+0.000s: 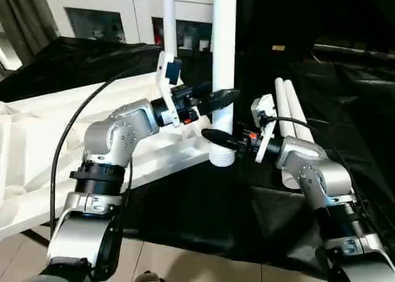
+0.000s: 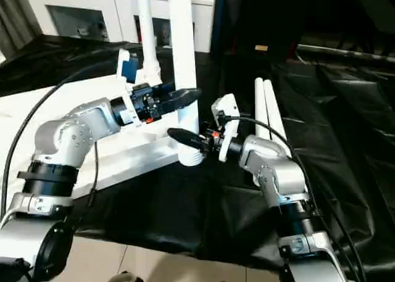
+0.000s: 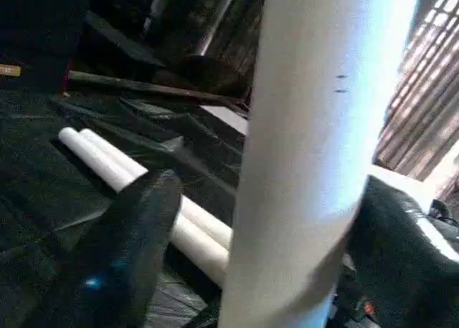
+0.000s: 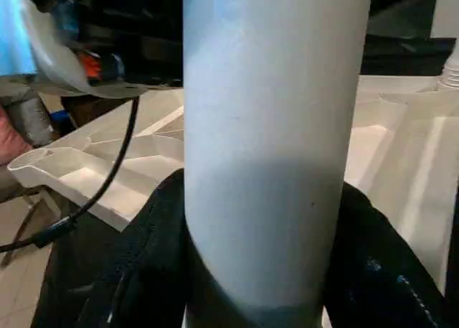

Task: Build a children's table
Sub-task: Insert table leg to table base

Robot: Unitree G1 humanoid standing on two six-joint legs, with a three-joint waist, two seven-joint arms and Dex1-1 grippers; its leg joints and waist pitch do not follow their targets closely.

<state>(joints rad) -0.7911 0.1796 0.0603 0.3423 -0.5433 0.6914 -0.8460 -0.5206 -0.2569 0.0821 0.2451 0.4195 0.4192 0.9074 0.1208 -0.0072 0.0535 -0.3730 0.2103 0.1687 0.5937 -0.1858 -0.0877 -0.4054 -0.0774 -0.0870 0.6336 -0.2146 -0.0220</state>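
The white tabletop (image 1: 55,140) lies underside up on the left. One white leg stands upright in a corner socket, the far one (image 1: 168,23); a near one (image 1: 223,41) is held upright off the tabletop's edge, its threaded lower end free. My left gripper (image 1: 227,100) is open around the near leg at mid height; in the left wrist view one finger (image 3: 136,249) stands off the leg (image 3: 315,127) with a gap. My right gripper (image 1: 213,137) is shut on the same leg just above its threaded end, its fingers (image 4: 154,256) pressed against both sides. Two loose legs (image 1: 290,121) lie side by side to the right.
A black cloth (image 1: 203,202) covers the work surface and drapes toward the tiled floor (image 1: 185,263). A white cabinet with glass doors (image 1: 105,16) stands at the back. A black cable (image 1: 80,118) loops over the tabletop from my left arm.
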